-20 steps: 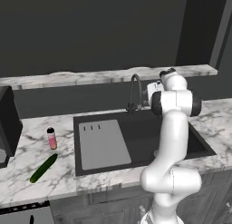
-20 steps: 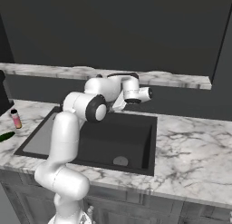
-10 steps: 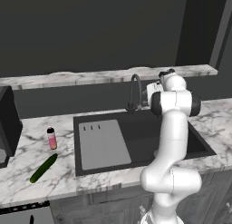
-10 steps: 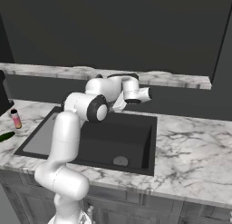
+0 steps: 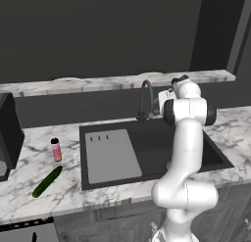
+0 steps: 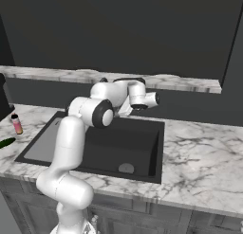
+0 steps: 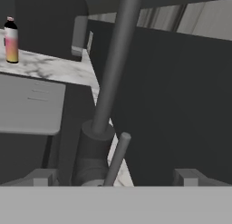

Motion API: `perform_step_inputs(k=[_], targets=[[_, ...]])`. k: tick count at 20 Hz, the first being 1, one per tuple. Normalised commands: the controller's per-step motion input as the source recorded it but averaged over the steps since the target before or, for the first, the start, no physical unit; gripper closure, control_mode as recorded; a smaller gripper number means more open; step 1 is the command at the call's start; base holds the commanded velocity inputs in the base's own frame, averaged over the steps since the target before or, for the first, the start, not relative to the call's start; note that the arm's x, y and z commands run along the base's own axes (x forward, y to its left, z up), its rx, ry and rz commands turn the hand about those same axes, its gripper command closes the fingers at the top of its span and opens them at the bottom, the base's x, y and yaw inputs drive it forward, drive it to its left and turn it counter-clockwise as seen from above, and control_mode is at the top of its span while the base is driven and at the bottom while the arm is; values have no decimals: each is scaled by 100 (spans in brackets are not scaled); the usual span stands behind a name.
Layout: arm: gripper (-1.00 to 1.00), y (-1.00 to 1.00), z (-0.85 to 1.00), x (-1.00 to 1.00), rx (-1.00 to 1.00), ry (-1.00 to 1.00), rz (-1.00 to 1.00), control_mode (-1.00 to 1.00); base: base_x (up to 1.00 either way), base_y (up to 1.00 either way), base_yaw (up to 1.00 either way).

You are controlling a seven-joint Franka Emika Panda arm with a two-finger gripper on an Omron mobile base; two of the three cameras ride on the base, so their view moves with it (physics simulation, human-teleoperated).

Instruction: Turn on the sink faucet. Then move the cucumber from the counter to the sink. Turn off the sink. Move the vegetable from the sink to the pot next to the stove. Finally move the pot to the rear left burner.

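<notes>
The dark gooseneck sink faucet (image 5: 146,102) stands at the back rim of the black sink (image 5: 162,143). In the hand view its stem (image 7: 115,69) rises close ahead. The thin side lever (image 7: 117,156) sits between the fingertips (image 7: 43,177) of my gripper (image 7: 117,177), which is open and touching nothing. From the left base camera, the hand (image 5: 165,97) hovers just right of the faucet. The cucumber (image 5: 47,181) lies on the counter (image 5: 29,162) left of the sink, and its tip (image 6: 5,143) pokes in at the right base view's edge.
A pink bottle (image 5: 56,149) with a black cap stands on the counter behind the cucumber. The grey drainboard panel (image 5: 112,154) covers the sink's left half. A round drain (image 6: 126,168) lies in the basin. A dark block (image 5: 7,135) stands at the far left.
</notes>
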Motion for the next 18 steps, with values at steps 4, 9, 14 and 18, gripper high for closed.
perform_step_inputs(k=[4, 9, 14, 18], targets=[[-100, 0, -6, 2, 0, 0, 0, -100, 0, 0, 0], [-100, 2, -2, 0, 0, 0, 0, -100, 0, 0, 0], [-100, 6, 0, -1, 0, 0, 0, -100, 0, 0, 0], [-100, 14, 0, -6, 0, 2, 0, -100, 0, 0, 0]])
